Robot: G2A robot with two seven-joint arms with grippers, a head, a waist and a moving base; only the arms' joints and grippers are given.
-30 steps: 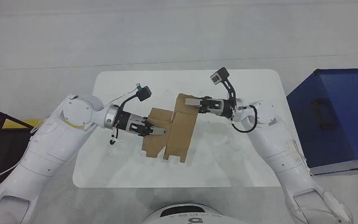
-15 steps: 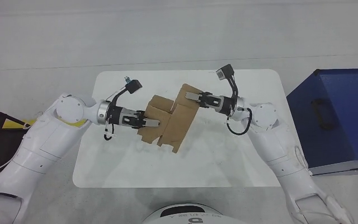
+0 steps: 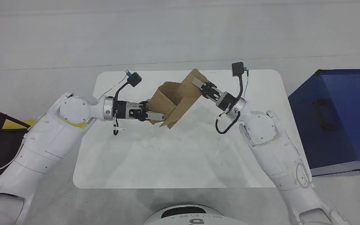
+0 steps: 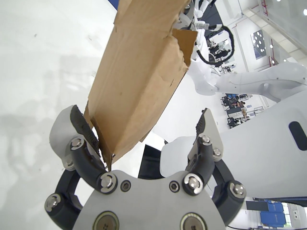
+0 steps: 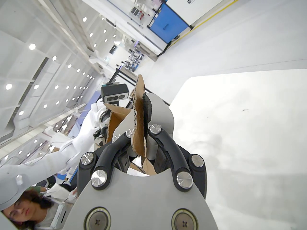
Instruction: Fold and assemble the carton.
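Bench: the white bench (image 3: 169, 163) carries the work. The carton is over its far middle, between the two arms.

Blue case: a blue case (image 3: 326, 121) sits off the right edge of the bench, well apart from the carton.

Carton: the carton (image 3: 174, 101) is plain brown corrugated board, partly opened from flat into a rough sleeve. It is tilted, with its open mouth turned up and to the far side. It looks raised off the bench, though I cannot tell whether its near corner touches. The wall panels are creased and the sleeve is not yet square.

Flaps: the end flaps hang loose and unfolded. In the left wrist view their edges (image 4: 178, 46) are ragged and torn.

Right pincer: the right pincer (image 3: 203, 88) is clenched on the thin edge of the carton's far right panel. In the right wrist view the board is pinched between the two pads (image 5: 140, 111).

Left pincer: the left pincer (image 3: 153, 115) is at the carton's left end with its jaws spread wide, grasping nothing. A carton corner sits inside the gap (image 4: 140, 113) and leans on one pad (image 4: 82, 130). The other pad stands well clear of the board.

Step in hand: probably opening and squaring the sleeve, with the right arm bearing the load.

Next move: likely the left pincer must close on the corner it touches. The arms could then push the walls square before any flap is folded. The torn board may buckle if pulled hard.
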